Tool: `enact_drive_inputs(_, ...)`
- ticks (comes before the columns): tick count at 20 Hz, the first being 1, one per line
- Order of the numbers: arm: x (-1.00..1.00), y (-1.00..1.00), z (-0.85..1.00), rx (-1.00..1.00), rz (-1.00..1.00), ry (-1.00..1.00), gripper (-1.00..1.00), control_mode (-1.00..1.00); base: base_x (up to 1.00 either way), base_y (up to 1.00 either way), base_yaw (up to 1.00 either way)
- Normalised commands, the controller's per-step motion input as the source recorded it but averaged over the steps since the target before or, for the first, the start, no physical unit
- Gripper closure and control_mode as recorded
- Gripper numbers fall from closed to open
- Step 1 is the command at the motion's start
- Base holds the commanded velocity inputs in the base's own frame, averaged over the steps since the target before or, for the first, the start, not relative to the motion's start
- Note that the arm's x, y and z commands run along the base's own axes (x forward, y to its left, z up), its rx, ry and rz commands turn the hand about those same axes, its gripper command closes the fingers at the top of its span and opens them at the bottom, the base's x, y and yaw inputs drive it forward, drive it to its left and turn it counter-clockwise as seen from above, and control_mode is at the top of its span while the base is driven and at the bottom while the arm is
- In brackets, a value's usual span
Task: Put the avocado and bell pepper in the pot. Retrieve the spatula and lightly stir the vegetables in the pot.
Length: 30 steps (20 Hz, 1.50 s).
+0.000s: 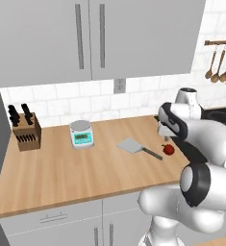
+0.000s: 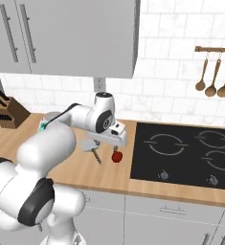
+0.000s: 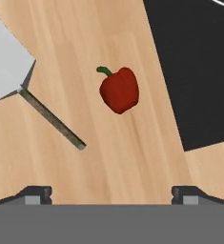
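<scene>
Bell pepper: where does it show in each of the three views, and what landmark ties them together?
Left base view: the bell pepper lies right of centre on the wooden counter, by the arm.
Right base view: it lies near centre, under the claw.
Hand view: it is just above centre.
Shared landmark: the spatula, beside the pepper and apart from it.

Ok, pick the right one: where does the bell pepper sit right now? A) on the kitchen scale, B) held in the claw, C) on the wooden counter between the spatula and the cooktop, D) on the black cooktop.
C: the bell pepper lies on the bare wooden counter, with the spatula on one side and the black cooktop on the other, while the open claw hovers above it.
</scene>
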Motion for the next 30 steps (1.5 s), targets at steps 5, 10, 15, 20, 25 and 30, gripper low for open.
enact_drive_inputs(5,0.28,-0.13,-0.41,0.0,0.0,0.0,-1.0,-1.0,0.0,0.0,0.0)
enact_drive_inputs(10,0.17,-0.15,-0.46,0.0,0.0,0.0,-1.0,-1.0,0.0,0.0,0.0)
enact_drive_inputs(15,0.27,-0.01,-0.41,0.0,0.0,0.0,-1.0,-1.0,0.0,0.0,0.0)
enact_drive_inputs(20,0.25,-0.01,-0.23,0.0,0.0,0.0,-1.0,-1.0,0.0,0.0,0.0)
enact_drive_inputs(25,0.23,-0.07,-0.16,0.0,0.0,0.0,-1.0,-1.0,0.0,0.0,0.0)
enact_drive_inputs(30,0.22,-0.03,-0.17,0.0,0.0,0.0,-1.0,-1.0,0.0,0.0,0.0)
